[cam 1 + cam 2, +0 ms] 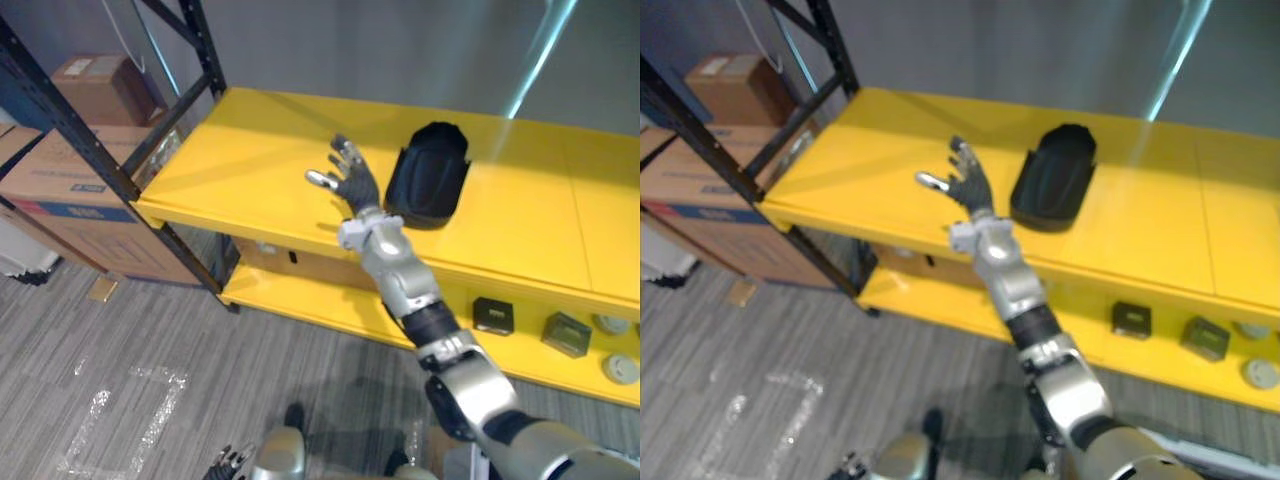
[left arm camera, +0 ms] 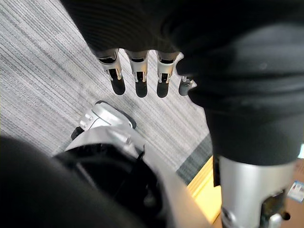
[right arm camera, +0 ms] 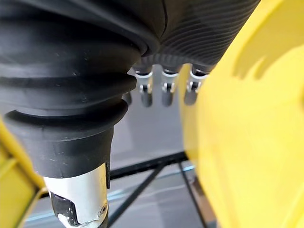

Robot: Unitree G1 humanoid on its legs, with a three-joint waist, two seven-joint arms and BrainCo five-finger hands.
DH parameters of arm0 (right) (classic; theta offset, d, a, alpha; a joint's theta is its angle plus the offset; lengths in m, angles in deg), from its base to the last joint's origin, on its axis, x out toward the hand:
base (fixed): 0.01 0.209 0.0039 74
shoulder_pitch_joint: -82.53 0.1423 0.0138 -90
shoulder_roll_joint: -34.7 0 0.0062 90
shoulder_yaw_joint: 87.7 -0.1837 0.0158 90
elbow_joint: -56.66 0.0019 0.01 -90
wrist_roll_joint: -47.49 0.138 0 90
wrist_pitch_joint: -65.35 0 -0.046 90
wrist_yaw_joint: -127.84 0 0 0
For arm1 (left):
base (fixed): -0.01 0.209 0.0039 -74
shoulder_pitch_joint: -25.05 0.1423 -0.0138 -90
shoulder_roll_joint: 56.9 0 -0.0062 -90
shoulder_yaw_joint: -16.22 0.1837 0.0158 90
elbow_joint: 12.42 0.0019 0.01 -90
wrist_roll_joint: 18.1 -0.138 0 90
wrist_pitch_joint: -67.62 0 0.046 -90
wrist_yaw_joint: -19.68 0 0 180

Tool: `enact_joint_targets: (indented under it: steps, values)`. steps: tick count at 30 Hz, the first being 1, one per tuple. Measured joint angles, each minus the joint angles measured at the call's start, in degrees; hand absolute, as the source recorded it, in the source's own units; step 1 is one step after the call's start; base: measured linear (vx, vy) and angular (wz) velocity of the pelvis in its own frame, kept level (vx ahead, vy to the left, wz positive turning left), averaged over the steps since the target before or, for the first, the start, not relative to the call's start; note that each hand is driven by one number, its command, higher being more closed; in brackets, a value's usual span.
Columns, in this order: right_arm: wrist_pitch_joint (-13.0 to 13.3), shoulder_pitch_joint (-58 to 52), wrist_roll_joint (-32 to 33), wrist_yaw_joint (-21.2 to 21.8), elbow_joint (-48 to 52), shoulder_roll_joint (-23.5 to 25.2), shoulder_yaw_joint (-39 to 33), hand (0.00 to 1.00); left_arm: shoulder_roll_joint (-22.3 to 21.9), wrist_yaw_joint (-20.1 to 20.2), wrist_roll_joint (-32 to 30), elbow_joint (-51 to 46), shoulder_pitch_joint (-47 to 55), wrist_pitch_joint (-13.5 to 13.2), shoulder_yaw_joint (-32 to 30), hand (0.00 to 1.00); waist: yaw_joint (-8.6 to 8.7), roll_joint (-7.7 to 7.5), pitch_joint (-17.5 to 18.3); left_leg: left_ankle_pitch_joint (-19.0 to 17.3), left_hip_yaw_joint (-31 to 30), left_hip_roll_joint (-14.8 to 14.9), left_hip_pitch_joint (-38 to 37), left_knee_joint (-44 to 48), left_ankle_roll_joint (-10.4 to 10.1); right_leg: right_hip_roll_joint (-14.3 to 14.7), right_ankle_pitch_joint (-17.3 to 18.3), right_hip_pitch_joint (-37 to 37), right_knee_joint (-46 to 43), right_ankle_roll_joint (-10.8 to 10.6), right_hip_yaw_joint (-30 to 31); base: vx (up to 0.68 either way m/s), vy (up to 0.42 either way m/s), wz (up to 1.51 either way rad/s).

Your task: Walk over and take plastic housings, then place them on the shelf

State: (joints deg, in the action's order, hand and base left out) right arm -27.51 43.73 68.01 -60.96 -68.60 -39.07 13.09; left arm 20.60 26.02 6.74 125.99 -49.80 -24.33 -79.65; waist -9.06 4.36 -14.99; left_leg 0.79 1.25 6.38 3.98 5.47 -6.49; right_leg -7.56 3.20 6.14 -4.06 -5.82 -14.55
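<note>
My right hand (image 1: 352,182) hovers over the top board of the yellow metal shelf (image 1: 250,150). Its fingers (image 3: 164,92) are spread, nearly straight, and hold nothing. The black moulded plastic housing (image 1: 428,172) lies on that board just beside the hand, on its right. A thin strip of yellow shows between the two, so I judge this piece released and placed. My left hand (image 2: 137,80) hangs low over the grey striped floor (image 1: 120,350), fingers straight and empty.

The withdrawal is what worries me from here. The housing sits close to the back of my hand and not far from the shelf's front lip. If I swing the wrist to the right while pulling back, the knuckles or forearm could catch its rim. That would skid it along the smooth board, and it could go over the edge.

My forearm also crosses the front lip, so dropping the arm before it clears would knock the board and jolt the housing. If it did fall, it could land among the small dark boxes (image 1: 493,314) on the lower board.

Turning the body too early could bring the arm round toward the black steel upright (image 1: 80,126) at the shelf's left end. I would lift first, draw straight back, and only then turn.
</note>
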Motion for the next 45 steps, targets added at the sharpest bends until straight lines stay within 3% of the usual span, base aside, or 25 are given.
enact_joint_targets:
  steps: [6, 15, 20, 27, 33, 35, 38, 42, 45]
  values:
    - [-1.28, 1.46, -0.04, -0.37, -4.40, -0.60, -1.67, 0.00, 0.03, -0.66, -0.15, -0.12, -0.72, 1.26, 1.08, 0.00, -0.22, 0.71, -0.46, 1.56, -1.82, 0.18, -0.02, -1.93, -0.35, 0.47, 0.22, 0.33, 0.00, 0.22, -2.04, -0.01, -0.029, 0.17]
    - [-1.98, 1.62, 1.09, -6.62, -8.74, -3.51, -9.57, 0.00, 0.14, -0.85, -0.22, -0.07, -0.81, 1.18, 2.08, 0.00, -0.91, 1.31, -0.79, 2.45, -2.20, 0.36, -0.80, -3.20, -0.50, 0.61, 0.41, 0.83, -0.22, 0.28, -2.52, 0.00, -0.006, 0.03]
    - [-1.97, 2.11, 1.17, -8.97, -9.66, -4.47, -11.85, 0.00, 0.38, -1.04, -0.18, -0.06, -0.87, 0.98, 2.72, 0.00, -0.91, 1.46, -0.86, 2.60, -2.18, 0.46, -0.97, -3.45, -0.57, 0.66, 0.49, 0.82, -0.34, 0.29, -2.52, 0.00, 0.000, 0.00]
    - [-1.90, 4.14, 1.01, -14.81, -11.11, -5.77, -15.41, 0.00, 0.47, -1.08, -0.07, -0.03, -1.57, 0.95, 4.88, 0.00, -1.02, 3.03, -1.68, 2.75, -2.29, 0.11, -1.33, -3.55, -0.42, -0.06, 2.07, -0.06, -3.14, 0.05, -2.54, 0.00, 0.000, 0.00]
    - [-0.71, 4.17, 1.05, -15.82, -12.58, -7.58, -17.74, 0.00, 0.53, -0.91, -0.10, 0.05, -1.57, 0.80, 4.92, 0.00, -1.00, 3.03, -1.78, 2.77, -2.17, -0.07, -1.98, -3.92, -0.41, -0.50, 3.14, -0.18, -4.56, -0.02, -2.46, 0.00, 0.000, 0.00]
    - [0.03, 4.17, 1.06, -14.31, -12.85, -8.10, -17.86, 0.00, 0.53, -0.84, -0.09, 0.07, -1.59, 0.65, 4.91, 0.00, -0.99, 3.03, -1.99, 2.77, -2.17, 0.03, -2.01, -3.92, -0.42, -0.44, 3.29, -0.26, -4.74, 0.03, -2.46, 0.00, 0.000, 0.00]
    - [1.94, 4.22, 1.01, -7.91, -12.83, -8.98, -17.66, 0.00, 0.53, -0.72, -0.11, 0.06, -1.71, 0.04, 4.90, 0.00, -0.88, 3.00, -2.62, 2.80, -2.03, 0.15, -1.92, -3.93, -0.46, -0.41, 3.51, -0.76, -5.30, 0.14, -2.28, 0.00, -0.013, -0.03]
    - [5.87, 4.16, -1.02, 4.42, -9.73, -9.93, -11.31, 0.00, 0.58, -0.71, -0.21, 0.02, -1.81, -0.13, 4.81, 0.00, -0.35, 2.89, -2.69, 2.80, -1.55, 0.21, -1.92, -3.99, -0.47, -0.40, 3.51, -1.04, -5.25, 0.14, -1.87, 0.01, -0.009, -0.05]
    - [7.46, 3.65, -0.95, 11.73, 0.65, -9.95, -7.97, 0.00, 0.67, -0.70, -0.46, -0.15, -1.81, 0.00, 4.54, 0.00, 0.35, 2.53, -2.89, 2.79, -1.34, 0.38, -2.02, -4.04, -0.48, -0.28, 3.50, -1.03, -5.20, 0.15, -1.72, 0.00, -0.005, -0.02]
